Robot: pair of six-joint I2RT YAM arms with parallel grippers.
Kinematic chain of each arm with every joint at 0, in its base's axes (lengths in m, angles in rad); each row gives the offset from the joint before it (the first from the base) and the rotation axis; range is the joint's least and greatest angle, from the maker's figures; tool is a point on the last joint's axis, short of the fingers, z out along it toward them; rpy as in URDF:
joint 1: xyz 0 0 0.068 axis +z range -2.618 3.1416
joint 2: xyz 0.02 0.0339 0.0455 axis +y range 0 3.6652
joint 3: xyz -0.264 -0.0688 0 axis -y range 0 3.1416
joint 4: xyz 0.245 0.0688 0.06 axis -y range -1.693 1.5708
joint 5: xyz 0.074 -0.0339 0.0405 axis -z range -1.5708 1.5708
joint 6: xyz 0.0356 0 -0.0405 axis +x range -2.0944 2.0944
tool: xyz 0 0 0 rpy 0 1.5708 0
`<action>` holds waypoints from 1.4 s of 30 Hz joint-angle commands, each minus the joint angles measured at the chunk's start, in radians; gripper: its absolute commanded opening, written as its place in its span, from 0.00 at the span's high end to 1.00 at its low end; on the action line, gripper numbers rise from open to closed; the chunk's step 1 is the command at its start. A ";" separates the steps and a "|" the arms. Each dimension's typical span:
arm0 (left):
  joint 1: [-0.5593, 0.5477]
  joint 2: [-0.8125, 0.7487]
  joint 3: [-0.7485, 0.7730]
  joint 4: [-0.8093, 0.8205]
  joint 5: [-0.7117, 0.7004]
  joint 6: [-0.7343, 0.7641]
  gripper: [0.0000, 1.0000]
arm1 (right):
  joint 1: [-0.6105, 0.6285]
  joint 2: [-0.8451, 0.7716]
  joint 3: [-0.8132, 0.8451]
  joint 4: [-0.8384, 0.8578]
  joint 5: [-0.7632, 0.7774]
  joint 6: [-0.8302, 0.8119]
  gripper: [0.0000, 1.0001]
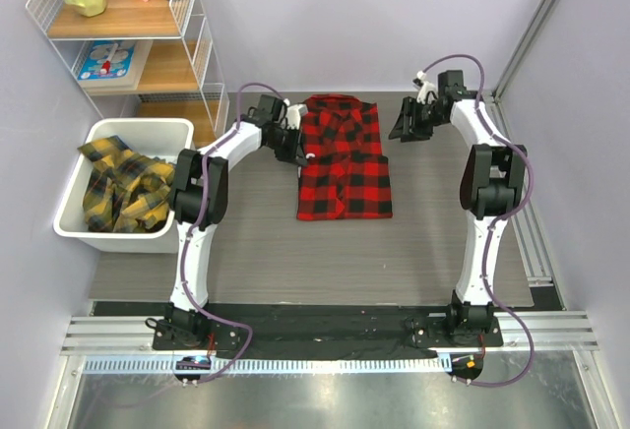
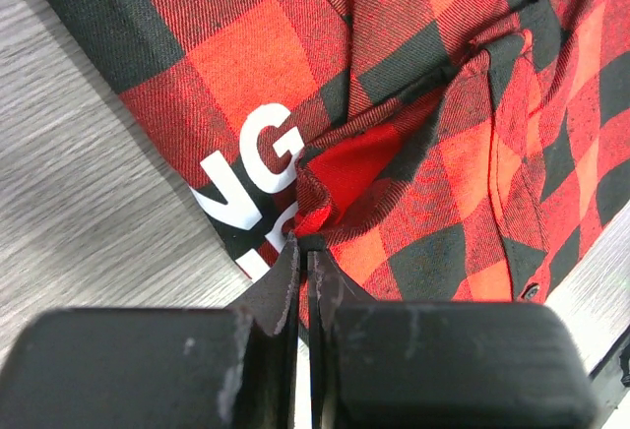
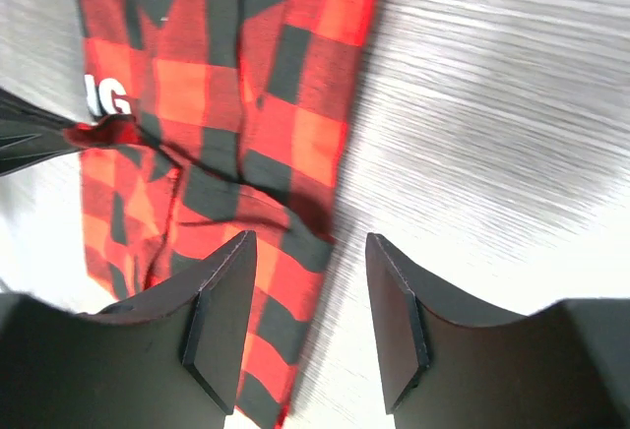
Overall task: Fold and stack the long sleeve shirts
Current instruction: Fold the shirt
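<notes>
Grey wood-grain table [image 1: 443, 252]: red-and-black shirt [image 1: 345, 168] lies centre-far, long axis running away from the arm bases. Left gripper [image 2: 303, 252] pinched closed on a cloth fold at its left edge beside the lettering [image 2: 254, 168]. Right gripper [image 3: 310, 242] parted, empty, just off the right edge; left arm is nearer.

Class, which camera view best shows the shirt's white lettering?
Left wrist view: the white lettering on the red shirt is large and sharp. Right wrist view shows it small and blurred; the top view barely shows it.
</notes>
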 commanded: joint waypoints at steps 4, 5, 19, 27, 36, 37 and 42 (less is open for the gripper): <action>-0.015 -0.060 0.000 0.023 -0.004 0.016 1.00 | 0.037 0.027 0.018 -0.064 0.038 -0.015 0.46; -0.015 -0.060 0.000 0.023 -0.004 0.017 1.00 | 0.039 0.034 0.021 -0.065 0.035 -0.012 0.46; -0.022 -0.064 0.005 0.023 -0.010 0.037 1.00 | 0.069 0.092 0.053 -0.087 -0.038 -0.021 0.53; -0.022 -0.109 -0.018 0.023 -0.017 0.051 1.00 | 0.091 0.041 0.053 -0.110 -0.073 -0.087 0.91; -0.024 -0.201 -0.101 0.043 -0.023 0.079 1.00 | 0.106 0.011 0.041 -0.062 -0.149 -0.107 0.99; -0.024 -0.208 -0.110 0.046 -0.024 0.089 1.00 | 0.108 0.009 0.047 -0.058 -0.159 -0.104 0.99; -0.019 -0.230 -0.135 0.058 -0.055 0.099 1.00 | 0.106 -0.002 0.055 -0.023 -0.169 -0.093 0.99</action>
